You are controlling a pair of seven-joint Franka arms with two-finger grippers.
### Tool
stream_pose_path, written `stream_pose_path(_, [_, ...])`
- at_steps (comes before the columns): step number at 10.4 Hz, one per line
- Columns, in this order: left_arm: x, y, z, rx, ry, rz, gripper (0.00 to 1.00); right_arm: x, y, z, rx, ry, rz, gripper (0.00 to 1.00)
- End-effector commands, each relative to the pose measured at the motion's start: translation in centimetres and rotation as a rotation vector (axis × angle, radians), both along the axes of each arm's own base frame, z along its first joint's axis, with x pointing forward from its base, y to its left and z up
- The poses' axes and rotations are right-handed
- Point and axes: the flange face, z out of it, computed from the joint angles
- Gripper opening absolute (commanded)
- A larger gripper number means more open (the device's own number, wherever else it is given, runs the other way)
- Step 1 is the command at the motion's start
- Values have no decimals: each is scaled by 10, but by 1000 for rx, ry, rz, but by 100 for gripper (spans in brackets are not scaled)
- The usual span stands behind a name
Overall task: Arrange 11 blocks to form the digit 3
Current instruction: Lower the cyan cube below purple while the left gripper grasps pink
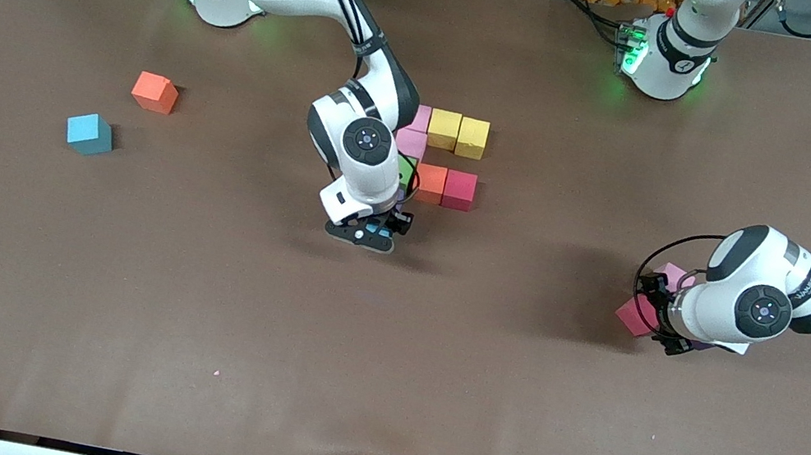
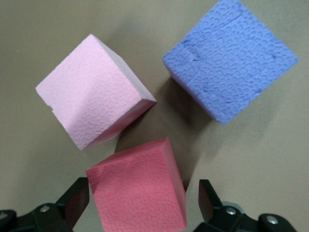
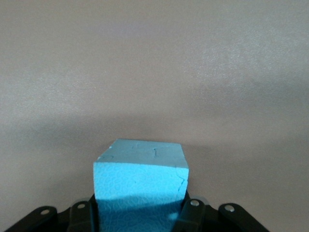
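Looking down from the front, the right gripper sits clamped on a cyan block just nearer the camera than the partial digit. The left gripper hangs over loose blocks toward the left arm's end.

Left wrist: fingers spread wide around a red block, pink block and purple block nearby.

Right wrist: cyan block pinched tight.

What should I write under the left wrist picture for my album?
Open left claw straddling a matte red foam cube, with pink and purple foam cubes nearby.
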Motion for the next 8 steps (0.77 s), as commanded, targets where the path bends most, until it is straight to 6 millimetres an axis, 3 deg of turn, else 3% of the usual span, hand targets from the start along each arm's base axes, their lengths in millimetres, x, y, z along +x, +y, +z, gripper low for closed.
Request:
stream_pose_path(1, [1,-12,-1,-5,2,12,100,-13,2,-9,-34,19,16,22])
stream_pose_path(8, [-5,-23,-17,22,23,-24,100,-20,8,-13,-39,23,29,22])
